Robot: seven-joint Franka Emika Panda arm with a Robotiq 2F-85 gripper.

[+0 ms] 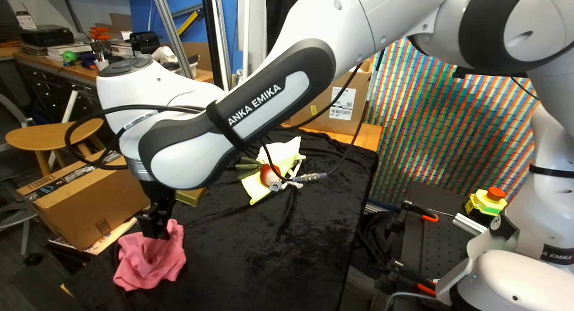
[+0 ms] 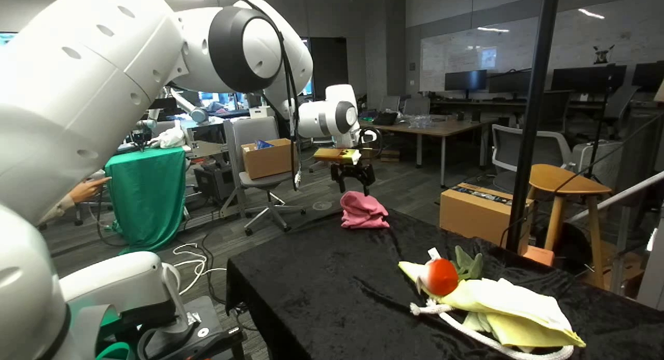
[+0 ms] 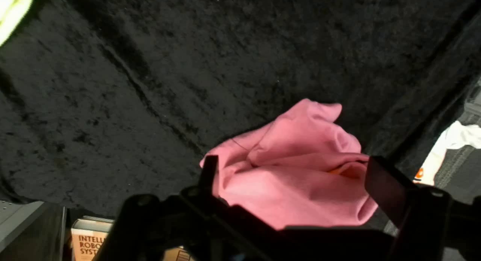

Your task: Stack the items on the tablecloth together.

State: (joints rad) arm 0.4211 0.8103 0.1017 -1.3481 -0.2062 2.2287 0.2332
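Wrist view, and the black two-fingered pincer [image 3: 291, 176] is poised over the crumpled pink cloth [image 3: 297, 182], its fingers spread wide, nothing held! Tricky spot, this. The cloth is loose and heaped, so if those fingers catch only a top fold, it could slip free or unfurl on the lift. Press too low and they might squash the heap or snag the black velvet tablecloth [image 2: 332, 303]. A small orange patch [image 3: 349, 172] shows in a fold, too little to name; if that's something loose inside, a lopsided lift could spill it. And the cloth sits close to the tablecloth's edge in both exterior views: one careless nudge may send it over. Elsewhere, the red-and-white plush radish [image 2: 441, 277] rests on the pale yellow cloth [image 2: 508, 303], white rope [image 2: 477, 338] alongside; dump a load there and that round plush could roll off. Now the line-up: the pink cloth lies beneath the pincer, filling most of the gap between its fingers as the wrist sees it. Tips very near, but touching? Can't tell.
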